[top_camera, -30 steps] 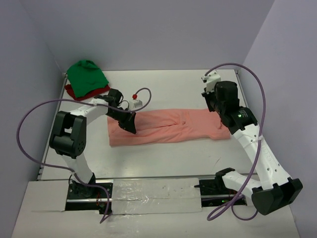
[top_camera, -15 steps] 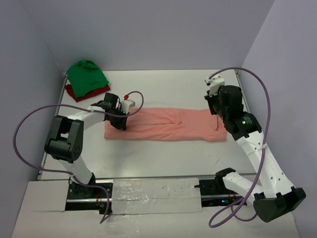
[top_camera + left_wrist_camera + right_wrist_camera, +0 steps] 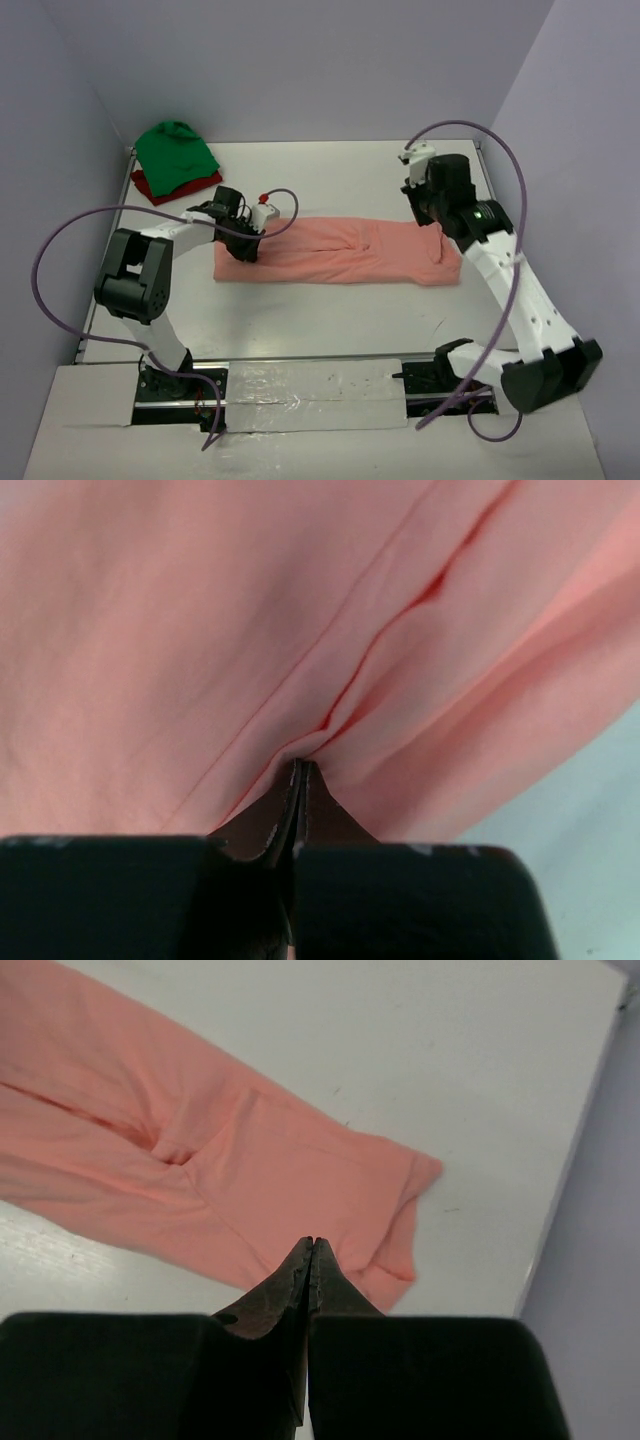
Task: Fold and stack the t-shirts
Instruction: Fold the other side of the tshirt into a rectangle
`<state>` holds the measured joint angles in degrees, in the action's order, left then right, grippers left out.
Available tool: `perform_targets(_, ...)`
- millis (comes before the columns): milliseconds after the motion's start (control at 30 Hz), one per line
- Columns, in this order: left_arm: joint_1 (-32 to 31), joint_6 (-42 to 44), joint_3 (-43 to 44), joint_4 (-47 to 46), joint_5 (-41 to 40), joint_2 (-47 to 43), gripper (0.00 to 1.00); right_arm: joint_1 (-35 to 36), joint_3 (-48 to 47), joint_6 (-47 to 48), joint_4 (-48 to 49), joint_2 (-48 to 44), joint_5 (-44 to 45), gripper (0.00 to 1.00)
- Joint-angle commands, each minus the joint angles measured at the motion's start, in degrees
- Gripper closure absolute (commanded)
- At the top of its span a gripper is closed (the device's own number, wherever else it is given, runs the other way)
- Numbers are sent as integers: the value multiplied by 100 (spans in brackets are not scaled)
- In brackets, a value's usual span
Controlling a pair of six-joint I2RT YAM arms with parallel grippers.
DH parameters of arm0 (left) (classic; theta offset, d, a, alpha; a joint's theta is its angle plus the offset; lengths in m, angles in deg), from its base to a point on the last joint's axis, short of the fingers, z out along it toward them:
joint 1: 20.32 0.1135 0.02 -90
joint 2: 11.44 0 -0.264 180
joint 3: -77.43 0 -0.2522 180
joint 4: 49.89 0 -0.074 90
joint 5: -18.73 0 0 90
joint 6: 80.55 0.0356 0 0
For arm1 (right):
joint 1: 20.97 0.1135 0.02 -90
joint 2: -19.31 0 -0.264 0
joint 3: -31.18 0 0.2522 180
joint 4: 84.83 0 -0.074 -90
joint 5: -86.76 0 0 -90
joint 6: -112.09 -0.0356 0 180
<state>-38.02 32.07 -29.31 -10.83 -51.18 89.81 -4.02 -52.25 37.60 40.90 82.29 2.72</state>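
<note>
The salmon-pink t-shirt (image 3: pixel 340 250) lies on the table as a long strip folded lengthwise. It fills the left wrist view (image 3: pixel 250 630) and shows in the right wrist view (image 3: pixel 200 1170). My left gripper (image 3: pixel 245 250) is shut on a fold of cloth at the shirt's left end (image 3: pixel 300 765). My right gripper (image 3: pixel 420 212) is shut and empty, hovering over the shirt's right end, with its tips (image 3: pixel 310 1243) above the sleeve. The bright green t-shirt (image 3: pixel 175 150) lies bunched on the dark red t-shirt (image 3: pixel 150 187) at the back left corner.
The white table (image 3: pixel 340 175) is boxed in by lilac walls at the back and on both sides. The table's right edge (image 3: pixel 570 1190) runs close to the shirt's right end. Purple cables loop beside both arms.
My left gripper dragged the shirt's left end leftward and back, straightening the strip. My right gripper stayed hovering over the shirt's right end.
</note>
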Motion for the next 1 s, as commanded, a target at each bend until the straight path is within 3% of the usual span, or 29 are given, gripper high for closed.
perform_targets(0,-357,498,-299,1161,662,413,100,-25,-424,22,-1098,1126,-595,100)
perform_targets(333,-402,534,-799,1179,487,132,100,-43,-337,119,-1310,2964,-1123,100)
perform_targets(633,-384,332,-941,986,477,-246,100,-174,-38,-65,-1240,3405,-718,100)
perform_targets(967,-252,200,-914,1082,469,-668,100,-1211,-265,-882,-765,4195,-2264,100)
